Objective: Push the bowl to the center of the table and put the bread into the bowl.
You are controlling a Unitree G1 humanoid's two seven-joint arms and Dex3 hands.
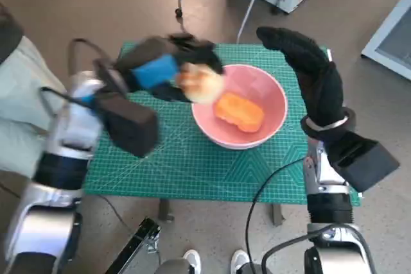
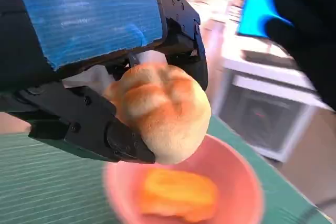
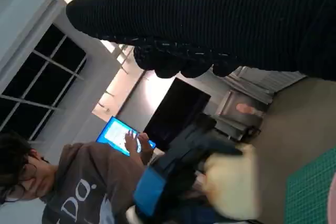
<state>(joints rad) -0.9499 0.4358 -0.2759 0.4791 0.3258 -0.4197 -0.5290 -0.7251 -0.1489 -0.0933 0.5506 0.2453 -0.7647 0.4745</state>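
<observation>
Item: bread point(image 1: 200, 84), gripped in my left robot hand point(image 1: 160, 70) over the bowl point(image 1: 273, 104) rim; carry further over bowl centre, then release; right robot hand point(image 1: 314, 75) open beside bowl.

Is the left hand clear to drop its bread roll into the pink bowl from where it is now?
Not yet. The left hand holds the bread roll above the left rim of the pink bowl. An orange piece already lies inside, but room remains beside it, and the right hand is off to the side.
</observation>
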